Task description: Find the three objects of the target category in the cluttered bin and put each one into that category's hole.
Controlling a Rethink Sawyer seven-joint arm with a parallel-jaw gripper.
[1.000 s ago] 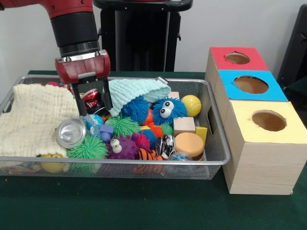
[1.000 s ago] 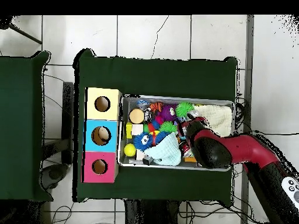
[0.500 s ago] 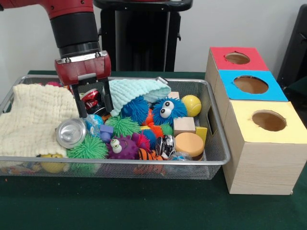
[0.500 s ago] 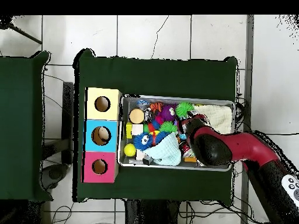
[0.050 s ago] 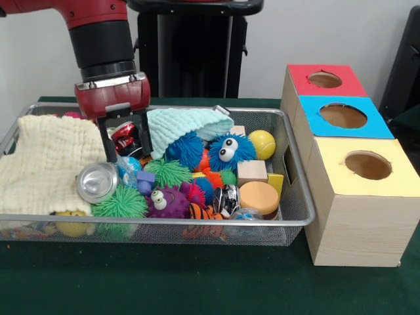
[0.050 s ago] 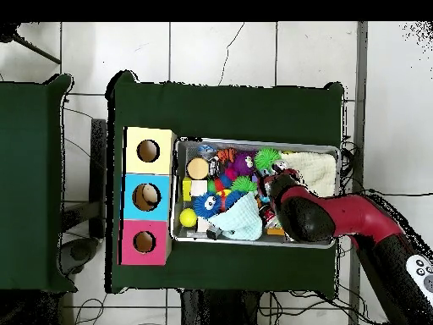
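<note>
Front view has the gripper [image 5: 126, 146] hanging open-jawed and empty in front of a red-and-black can [image 5: 124, 137] in the bin [image 5: 298, 203], seemingly mid-pick; next, descend and close.

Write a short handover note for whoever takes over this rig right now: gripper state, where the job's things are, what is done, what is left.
Gripper: open, empty, fingers above the pile in the mesh bin, in front of a red and black can, beside the teal cloth.
Boxes: red, blue and yellow holes; nothing visible inside them.
Done: no drop evident.
Left: likely close on the can, lift, carry to its hole, then find the others.
</note>
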